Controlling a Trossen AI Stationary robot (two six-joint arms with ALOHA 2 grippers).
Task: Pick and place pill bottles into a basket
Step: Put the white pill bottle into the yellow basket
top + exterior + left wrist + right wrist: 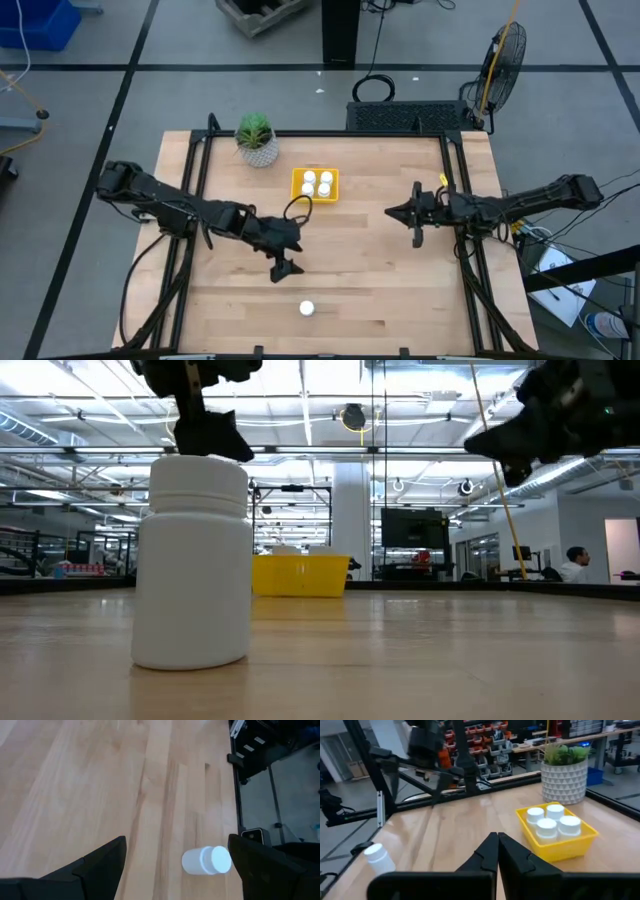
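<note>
One white pill bottle stands upright on its base near the table's front edge; it also shows in the low view, the left wrist view and the right wrist view. The yellow basket sits at the table's far middle with several white bottles standing in it. My left gripper is open and empty above the table, a little toward the far side and left of the lone bottle. My right gripper is shut and empty at the table's right.
A white textured pot with a green plant stands at the far left, next to the basket. Bare wooden tabletop lies between the two arms and around the lone bottle. Black frame rails run along the table's sides.
</note>
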